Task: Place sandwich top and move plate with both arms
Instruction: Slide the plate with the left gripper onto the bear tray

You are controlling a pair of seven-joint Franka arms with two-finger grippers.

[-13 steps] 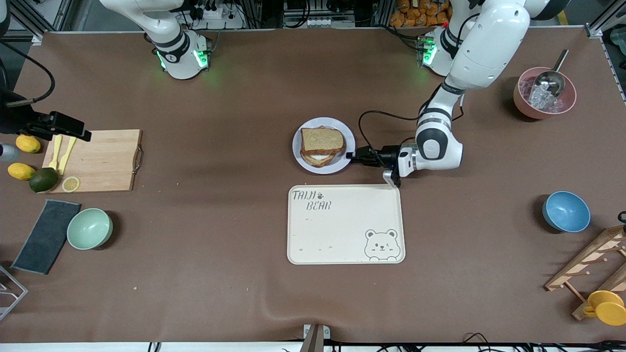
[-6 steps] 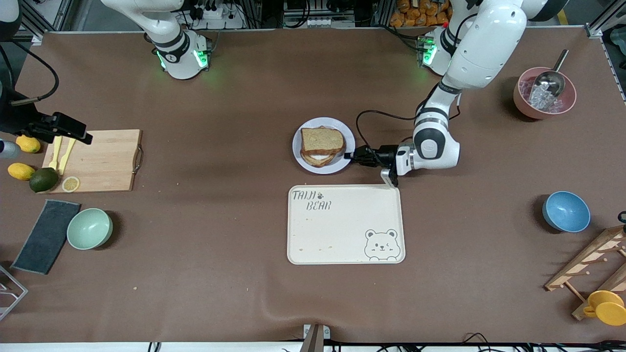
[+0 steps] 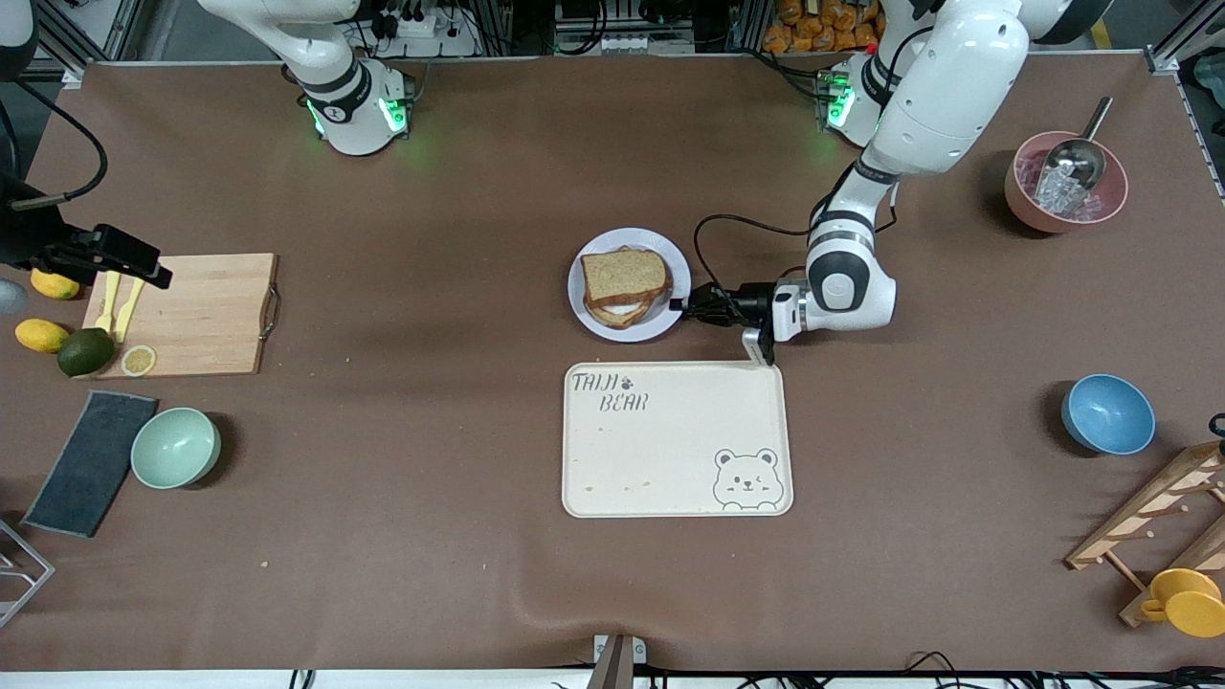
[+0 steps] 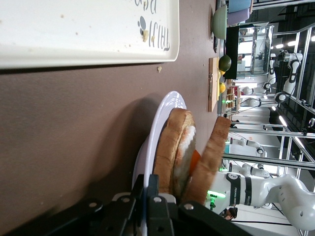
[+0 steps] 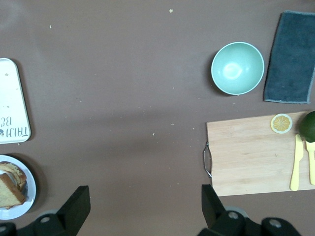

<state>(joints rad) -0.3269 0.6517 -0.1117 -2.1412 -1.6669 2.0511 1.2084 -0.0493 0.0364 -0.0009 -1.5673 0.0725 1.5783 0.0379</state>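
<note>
- Lavender-white plate point(image 3: 589, 311) sat mid-counter, just farther from the front camera than the cream tray point(image 3: 676, 439); the sandwich top point(image 3: 624, 274) lay on the stacked sandwich.
- Left tool point(image 3: 681, 305) apparently clamped the plate's rim.
- Right tool point(image 5: 142, 199), fingers apart, hung above the counter beside the cutting board point(image 5: 256, 155).

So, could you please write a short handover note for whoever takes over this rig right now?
Left gripper: low at the plate's edge toward the left arm's end of the table, fingers closed on the rim in the left wrist view.
Right gripper: open, up over the table between the plate and the cutting board, holding nothing.
Sandwich top: already on the stack on the plate, resting at a tilt.
Plate: on the table, farther from the front camera than the bear tray.
Done: top slice placed.
Left: right arm has no grip on the plate yet; the plate is only slightly moved so far.
</note>
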